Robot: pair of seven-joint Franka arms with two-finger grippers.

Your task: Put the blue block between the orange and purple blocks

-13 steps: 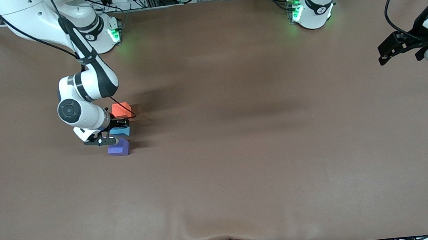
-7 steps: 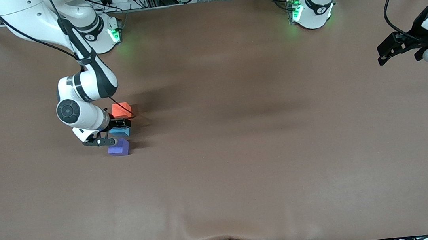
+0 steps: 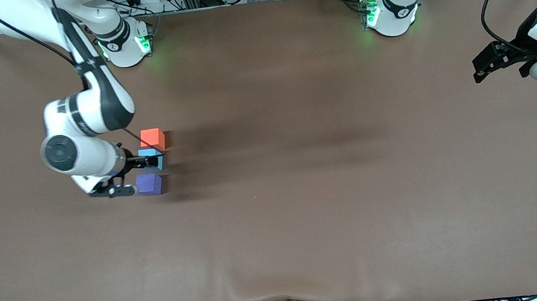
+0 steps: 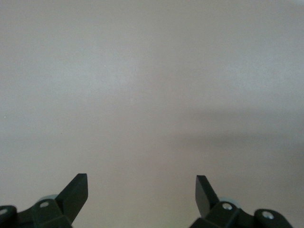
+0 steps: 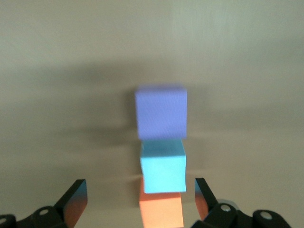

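Observation:
The blue block (image 3: 151, 159) sits on the table between the orange block (image 3: 152, 138) and the purple block (image 3: 150, 184), in a short tight row. The orange one is farthest from the front camera and the purple one nearest. My right gripper (image 3: 132, 174) is open and empty, up in the air over this row. The right wrist view shows the purple block (image 5: 161, 112), the blue block (image 5: 163, 166) and the orange block (image 5: 160, 213) in line between my right gripper's (image 5: 140, 195) spread fingers. My left gripper (image 3: 498, 59) waits open and empty at the left arm's end of the table, and its wrist view (image 4: 141, 190) shows only bare table.
The brown table cover (image 3: 303, 191) is bare apart from the three blocks. A small ridge in the cover (image 3: 263, 290) lies near the front edge. The arm bases (image 3: 386, 13) stand along the far edge.
My right gripper has lifted off the blue block and drawn back toward the right arm's end of the table. The blue block stays down between the other two. The left arm has barely moved.

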